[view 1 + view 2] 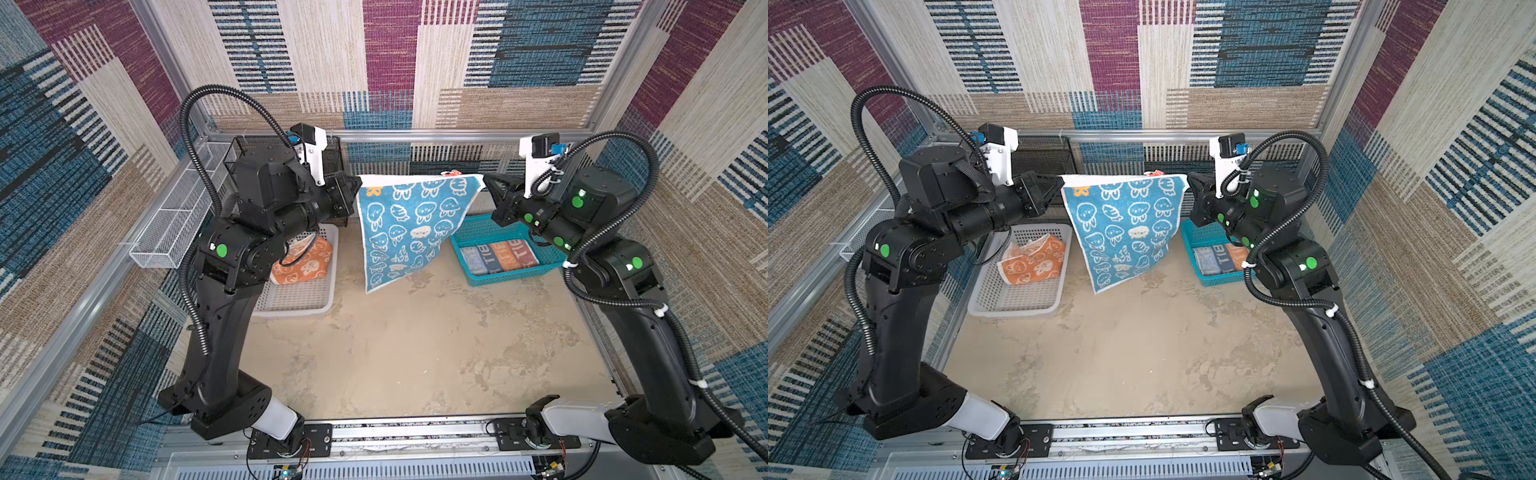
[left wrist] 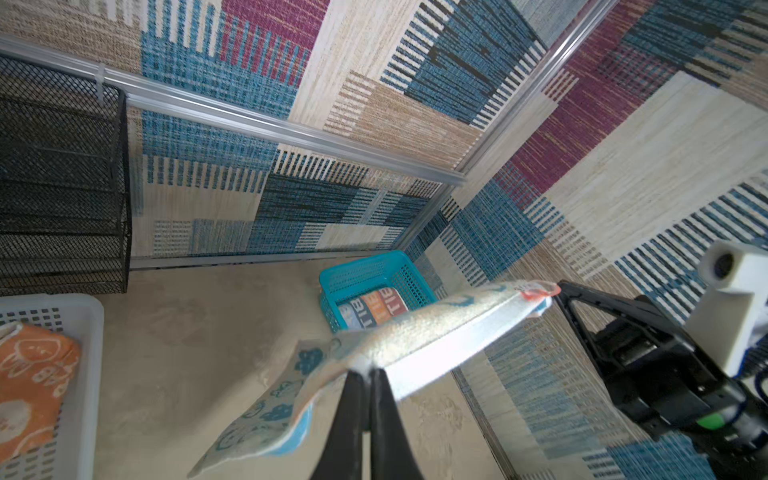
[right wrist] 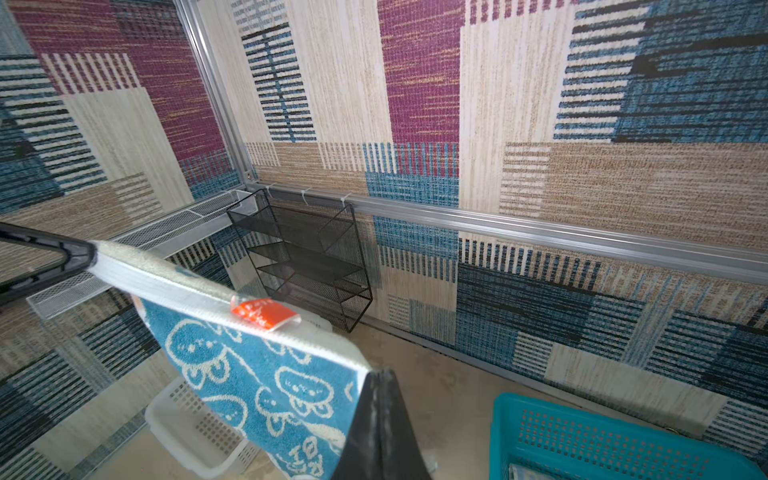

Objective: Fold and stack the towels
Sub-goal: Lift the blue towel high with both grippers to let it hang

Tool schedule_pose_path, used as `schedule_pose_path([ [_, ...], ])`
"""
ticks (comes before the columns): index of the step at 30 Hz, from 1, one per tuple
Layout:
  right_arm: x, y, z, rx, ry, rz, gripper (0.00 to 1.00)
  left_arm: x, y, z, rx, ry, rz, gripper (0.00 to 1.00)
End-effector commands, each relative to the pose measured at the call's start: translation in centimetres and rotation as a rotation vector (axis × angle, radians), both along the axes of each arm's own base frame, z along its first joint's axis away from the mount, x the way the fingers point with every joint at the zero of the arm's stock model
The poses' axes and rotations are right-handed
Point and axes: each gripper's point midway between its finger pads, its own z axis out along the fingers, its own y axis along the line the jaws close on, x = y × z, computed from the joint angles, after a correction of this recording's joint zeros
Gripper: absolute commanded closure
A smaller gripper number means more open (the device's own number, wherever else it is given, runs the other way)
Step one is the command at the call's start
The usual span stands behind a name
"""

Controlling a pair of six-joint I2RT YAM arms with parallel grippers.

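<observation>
The teal-white rabbit towel (image 1: 407, 224) (image 1: 1121, 232) hangs in the air over the back of the table, stretched by its top edge between both grippers. My left gripper (image 1: 357, 187) (image 2: 368, 372) is shut on its left top corner, and my right gripper (image 1: 485, 179) (image 3: 378, 374) is shut on the right top corner, next to an orange tag (image 3: 266, 313). The lower corner dangles well above the table. The orange towel (image 1: 305, 264) lies crumpled in the white basket (image 1: 299, 299). The folded block-letter towel (image 1: 498, 255) lies in the teal basket (image 1: 511, 274).
A black mesh rack (image 3: 307, 257) stands against the back wall behind the left arm. A white wire tray (image 1: 178, 212) hangs on the left wall. The sandy tabletop (image 1: 415, 353) spreads out in front of the baskets.
</observation>
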Motion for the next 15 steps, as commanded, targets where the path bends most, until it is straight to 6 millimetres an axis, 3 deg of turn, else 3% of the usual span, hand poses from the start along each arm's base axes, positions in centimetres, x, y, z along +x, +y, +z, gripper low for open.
schedule_pose_path([
  [1, -2.7, 0.4, 0.5, 0.007, -0.037, 0.088, 1.0, -2.7, -0.4, 0.1, -0.047, 0.012, -0.045, 1.0],
  [6, -5.9, 0.1, 1.4, 0.013, -0.094, 0.154, 1.0, -5.3, -0.6, -0.6, -0.122, 0.037, -0.097, 1.0],
  [9, -6.1, 0.0, 1.8, 0.019, -0.103, 0.15, 1.0, -5.5, -0.6, -1.1, -0.13, 0.051, -0.101, 1.0],
  [12, -4.1, 0.0, 1.2, 0.009, -0.065, 0.103, 1.0, -4.9, -0.3, -1.0, -0.122, 0.037, -0.072, 1.0],
  [15, -0.4, 0.4, -0.4, -0.021, -0.003, 0.035, 1.0, -2.3, 0.7, -1.8, -0.084, 0.044, 0.013, 1.0],
])
